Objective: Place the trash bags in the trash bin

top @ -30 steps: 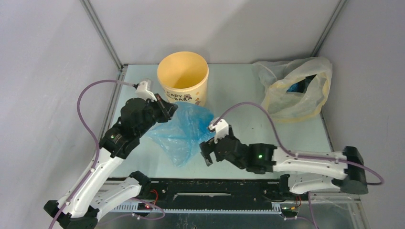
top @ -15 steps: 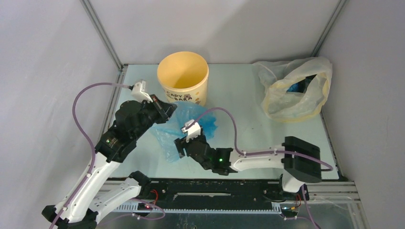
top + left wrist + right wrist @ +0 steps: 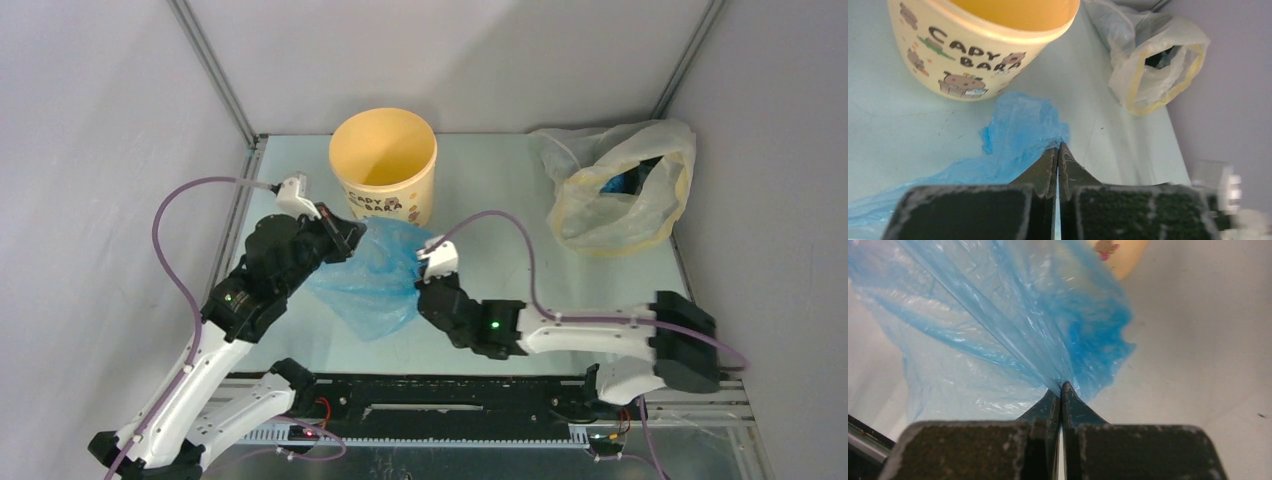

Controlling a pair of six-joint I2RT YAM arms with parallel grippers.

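Top external: left pincer [image 3: 352, 236], right pincer [image 3: 422, 272] pinch 1 bag [image 3: 372, 288] beside 1 bin [image 3: 392, 192].

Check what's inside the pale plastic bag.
In the pale bag, something blue and dark shows through the opening; cloudy film covers the rest, so I cannot identify it.

Plain grey walls close the place in on three sides: the back wall [image 3: 450, 50], the left wall [image 3: 80, 150] and the right wall [image 3: 780, 180], all matte and bare. Two slim metal posts [image 3: 212, 75] slant up from the back corners. The desk [image 3: 490, 180] has a pale mint-green top with a few faint marks, softly and evenly lit. A black rail [image 3: 460, 412] runs along its near edge.
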